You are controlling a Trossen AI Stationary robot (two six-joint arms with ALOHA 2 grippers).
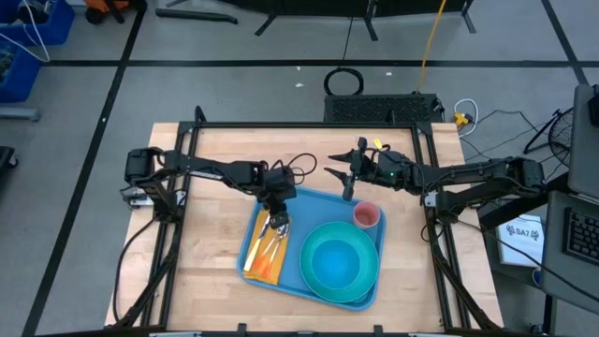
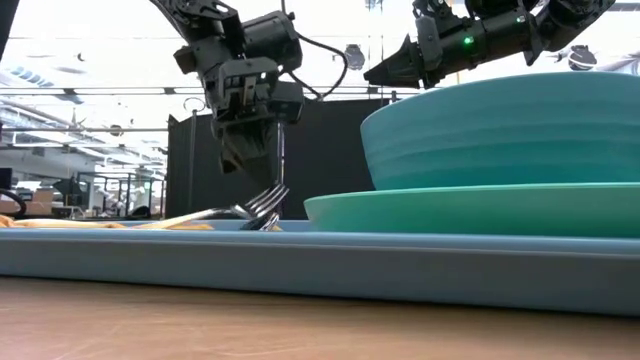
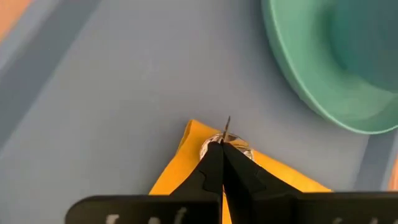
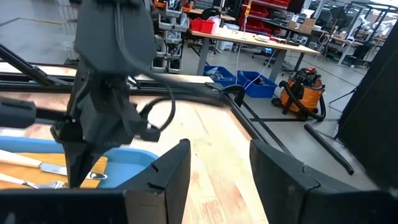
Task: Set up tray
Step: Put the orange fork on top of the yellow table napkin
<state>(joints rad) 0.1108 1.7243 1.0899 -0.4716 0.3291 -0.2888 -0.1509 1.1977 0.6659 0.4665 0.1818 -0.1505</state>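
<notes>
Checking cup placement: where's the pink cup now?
High view: the cup stands in the tray's far right corner, just beyond the bowl, near the right tool.

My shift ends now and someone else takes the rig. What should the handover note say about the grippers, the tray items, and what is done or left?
Left gripper: down over the tray's left side, fingers shut on a thin metal utensil above the yellow-orange napkin; the low view shows fork tines at its tip.
Right gripper: open, empty, hovering at the tray's far edge.
Blue tray: on the wooden table, holding the napkin with cutlery, a turquoise plate with a matching bowl on it, and a pink cup at the far right corner.
Done: plate, bowl, cup, napkin placed.
Left: release the utensil onto the napkin, withdraw both arms.
</notes>
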